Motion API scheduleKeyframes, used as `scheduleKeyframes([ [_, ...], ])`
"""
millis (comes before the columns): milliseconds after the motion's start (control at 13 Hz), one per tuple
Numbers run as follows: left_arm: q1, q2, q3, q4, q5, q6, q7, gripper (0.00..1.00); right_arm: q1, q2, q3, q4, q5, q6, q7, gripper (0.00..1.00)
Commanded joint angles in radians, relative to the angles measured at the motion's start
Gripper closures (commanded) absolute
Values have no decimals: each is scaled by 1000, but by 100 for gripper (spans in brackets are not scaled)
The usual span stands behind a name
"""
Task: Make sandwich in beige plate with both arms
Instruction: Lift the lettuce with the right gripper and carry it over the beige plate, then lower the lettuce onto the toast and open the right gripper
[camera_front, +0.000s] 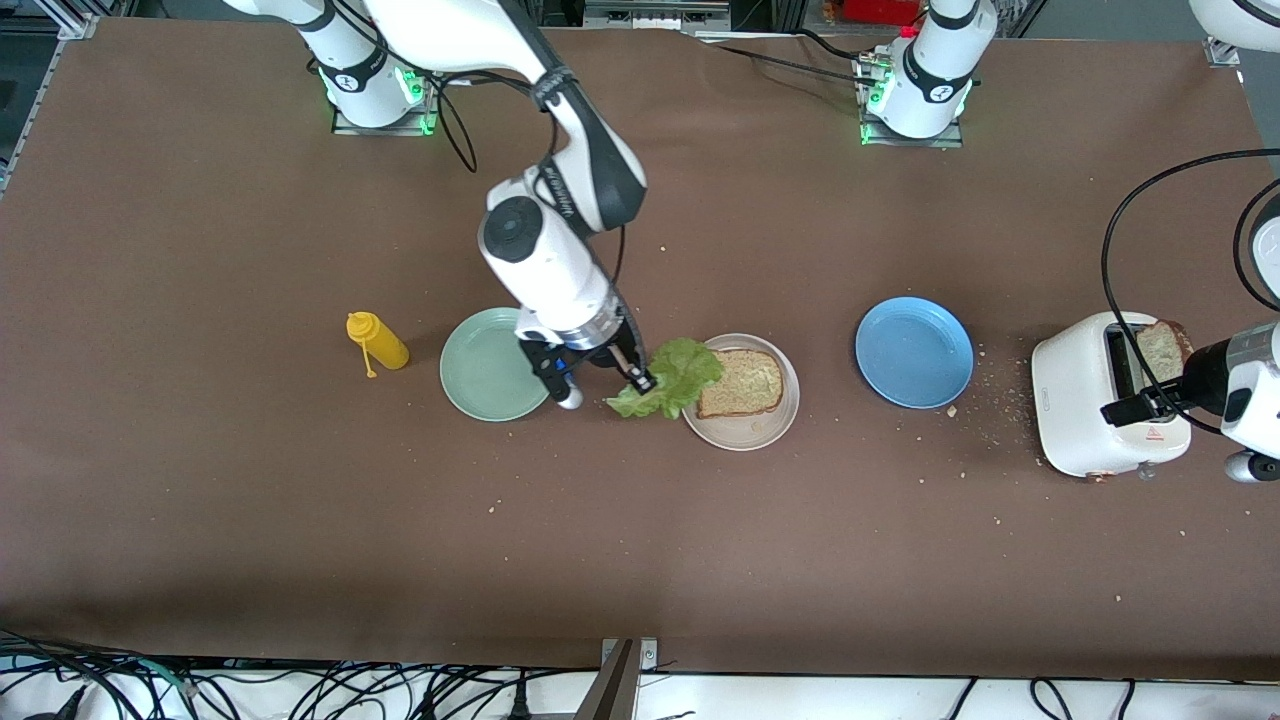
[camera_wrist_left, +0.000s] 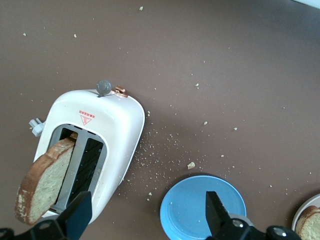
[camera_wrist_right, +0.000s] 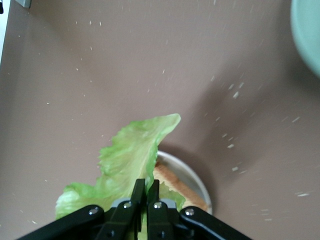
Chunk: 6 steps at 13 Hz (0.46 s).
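Right pincer clamped on lettuce leaf over the rim of the beige plate, bread slice flat on it, mint-green plate and mustard bottle toward the right arm's end, blue plate beside, left pincer spread wide over the toaster, second slice upright in its slot.

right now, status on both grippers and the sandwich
Right gripper shut on lettuce leaf, at beige plate edge. Left gripper open over toaster, second slice still in slot. One bread slice plated.

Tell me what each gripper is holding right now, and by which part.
The right gripper pinches the lettuce leaf by its edge, over the beige plate's rim. The left gripper, open above the toaster, holds nothing.
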Motion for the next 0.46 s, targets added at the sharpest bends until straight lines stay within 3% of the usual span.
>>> scheduleKeyframes([
  [0,-6,-9,-2,-6,38,-5,-12,0,47,152,-12,135,14,118,153,100],
  [154,-6,-9,-2,-6,38,-5,-10,0,75,213,-12,155,15,205,216,100],
  [385,-6,-9,-2,-7,38,-5,-12,0,78,255,13,183,14,226,273,100],
])
